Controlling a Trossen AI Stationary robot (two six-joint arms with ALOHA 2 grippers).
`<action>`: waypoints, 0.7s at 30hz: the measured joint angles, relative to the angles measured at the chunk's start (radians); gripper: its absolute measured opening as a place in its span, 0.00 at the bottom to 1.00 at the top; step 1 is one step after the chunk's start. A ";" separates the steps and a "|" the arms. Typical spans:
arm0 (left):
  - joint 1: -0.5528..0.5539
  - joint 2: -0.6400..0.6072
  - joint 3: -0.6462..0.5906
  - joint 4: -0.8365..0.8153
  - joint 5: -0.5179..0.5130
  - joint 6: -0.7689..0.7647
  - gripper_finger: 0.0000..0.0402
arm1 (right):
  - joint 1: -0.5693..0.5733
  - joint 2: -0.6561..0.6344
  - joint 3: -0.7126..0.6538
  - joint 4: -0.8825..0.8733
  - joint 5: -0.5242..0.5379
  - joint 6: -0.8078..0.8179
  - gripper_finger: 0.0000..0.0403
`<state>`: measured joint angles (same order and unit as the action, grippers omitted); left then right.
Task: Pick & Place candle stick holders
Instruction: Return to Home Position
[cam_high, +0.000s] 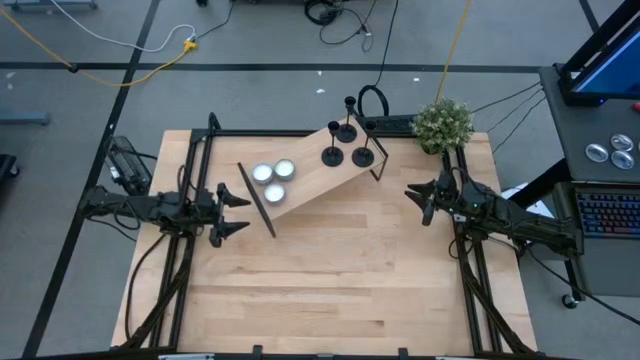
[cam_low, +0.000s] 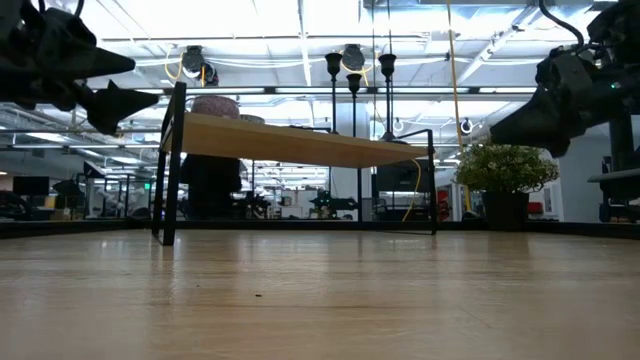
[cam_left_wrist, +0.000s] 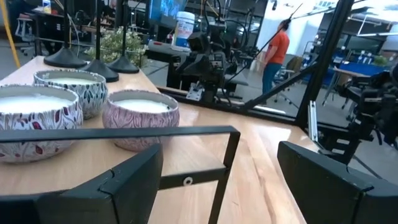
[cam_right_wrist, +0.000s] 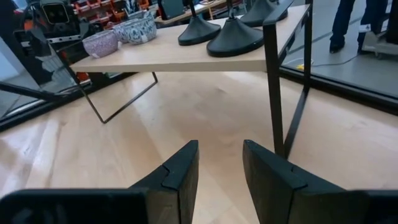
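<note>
Three black candle stick holders (cam_high: 346, 133) stand on their round bases at the far right end of a small wooden shelf (cam_high: 310, 185) with black metal legs. The shelf sits slantwise at the table's far middle. In the right wrist view their bases (cam_right_wrist: 235, 37) show on the shelf top. Left of the shelf's near end, my left gripper (cam_high: 243, 213) hovers above the table, level and open, pointing at the shelf with nothing between its fingers. My right gripper (cam_high: 415, 200) hovers to the right of the shelf, open by a narrow gap and empty (cam_right_wrist: 221, 168).
Three patterned bowls of white candle wax (cam_high: 272, 178) sit on the shelf's near left end, close in front of my left gripper (cam_left_wrist: 221, 186). A potted plant (cam_high: 442, 125) stands at the table's far right corner. A person in an orange top (cam_left_wrist: 280, 50) stands beyond the table.
</note>
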<state>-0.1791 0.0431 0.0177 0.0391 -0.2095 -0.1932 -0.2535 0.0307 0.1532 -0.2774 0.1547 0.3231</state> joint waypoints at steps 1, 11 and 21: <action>0.000 0.004 0.000 -0.001 0.001 0.000 0.81 | 0.000 0.000 0.000 -0.001 0.000 -0.008 0.29; 0.000 0.061 0.000 -0.010 0.048 -0.001 0.81 | 0.000 0.000 -0.003 -0.008 -0.028 -0.075 0.29; 0.000 0.063 -0.001 -0.010 0.029 0.006 0.81 | 0.000 0.000 -0.003 -0.013 -0.127 -0.130 0.29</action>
<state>-0.1791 0.1062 0.0170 0.0292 -0.1809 -0.1872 -0.2531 0.0311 0.1501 -0.2900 0.0275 0.1932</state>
